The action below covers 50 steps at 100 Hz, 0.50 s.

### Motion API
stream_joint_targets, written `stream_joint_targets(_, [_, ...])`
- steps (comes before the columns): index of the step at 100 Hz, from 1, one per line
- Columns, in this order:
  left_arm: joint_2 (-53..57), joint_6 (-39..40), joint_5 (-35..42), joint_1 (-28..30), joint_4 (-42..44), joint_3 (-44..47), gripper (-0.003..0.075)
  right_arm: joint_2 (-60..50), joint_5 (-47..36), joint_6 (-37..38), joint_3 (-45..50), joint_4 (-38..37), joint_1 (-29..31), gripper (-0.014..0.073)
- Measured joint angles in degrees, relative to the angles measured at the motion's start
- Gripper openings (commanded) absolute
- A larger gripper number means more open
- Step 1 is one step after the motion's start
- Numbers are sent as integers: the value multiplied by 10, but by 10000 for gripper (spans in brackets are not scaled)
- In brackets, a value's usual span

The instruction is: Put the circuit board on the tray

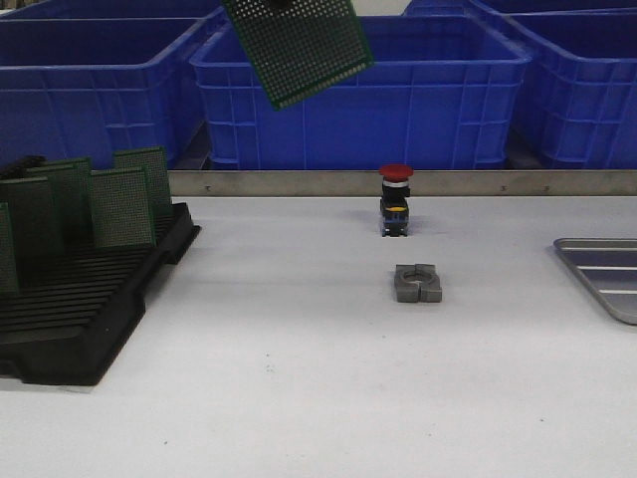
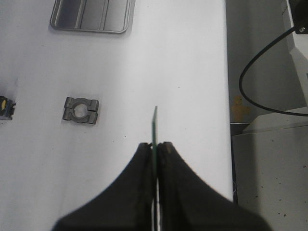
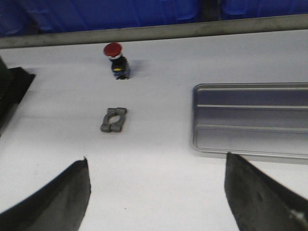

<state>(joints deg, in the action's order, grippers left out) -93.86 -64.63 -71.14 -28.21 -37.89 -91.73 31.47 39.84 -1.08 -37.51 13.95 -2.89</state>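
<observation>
A green perforated circuit board (image 1: 299,48) hangs tilted high above the table at the top of the front view. My left gripper (image 2: 155,144) is shut on this board, seen edge-on (image 2: 155,122) between its black fingers. The silver-grey ribbed tray (image 1: 607,271) lies at the table's right edge; it also shows in the left wrist view (image 2: 91,15) and the right wrist view (image 3: 250,118). My right gripper (image 3: 156,166) is open and empty over bare table, with the tray just beyond its right finger.
A black slotted rack (image 1: 85,309) holding several green boards (image 1: 119,207) stands at the left. A red-capped push button (image 1: 395,199) and a grey metal clamp (image 1: 417,283) sit mid-table. Blue bins (image 1: 428,95) line the back behind a metal rail.
</observation>
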Motion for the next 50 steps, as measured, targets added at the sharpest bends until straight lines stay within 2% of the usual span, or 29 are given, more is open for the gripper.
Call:
stream_joint_targets(14, [0,0,0,0,0,0,-18,60,2,-191,-16,144,-6,601])
stream_joint_targets(30, [0,0,0,0,0,0,-18,152,19,-451,-39,327,-20,601])
stream_joint_targets(40, [0,0,0,0,0,0,-18,210,42,-626,-52,413,-30,601])
stream_joint_targets(50, [0,0,0,0,0,0,-18,271,74,-742,-66,477,-42,601])
